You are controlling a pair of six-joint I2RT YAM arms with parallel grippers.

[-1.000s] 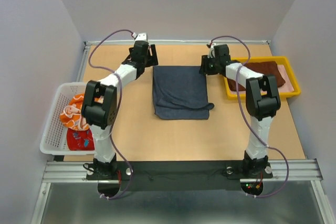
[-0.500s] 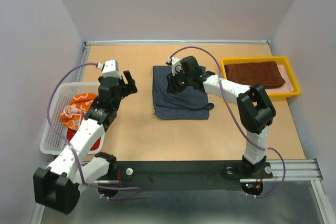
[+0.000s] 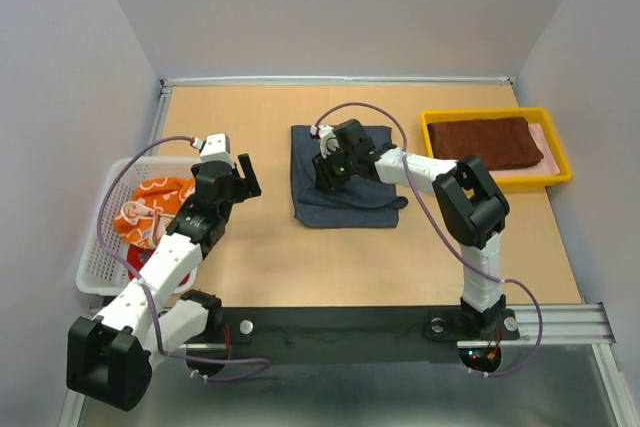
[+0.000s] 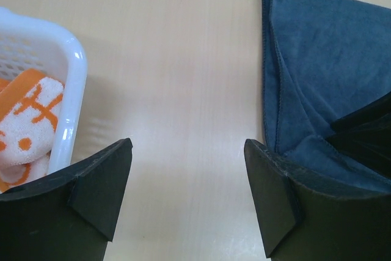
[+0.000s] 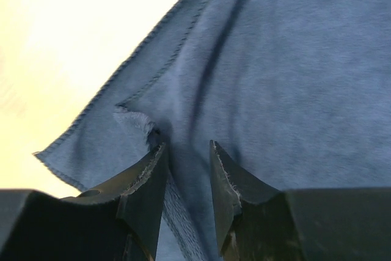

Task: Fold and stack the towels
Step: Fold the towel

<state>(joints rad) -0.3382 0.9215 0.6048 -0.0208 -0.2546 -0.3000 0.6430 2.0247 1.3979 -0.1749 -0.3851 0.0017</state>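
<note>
Right hand (image 5: 187, 148) set narrow on navy towel (image 3: 340, 202) near its edge, presumably to fold; grip unconfirmed. Left hand (image 4: 188, 148) spread, empty, above table (image 4: 177, 59).

- navy towel (image 4: 330, 77): cut off by the right edge; its near part is hidden behind the right finger of the left gripper (image 4: 188, 151).
- white basket (image 4: 70, 84): cut off by the left edge, beside the left finger.
- right gripper (image 5: 186, 151): whether cloth is pinched between its fingers cannot be told.
- red towel (image 3: 136, 260): largely hidden under the left arm.
</note>
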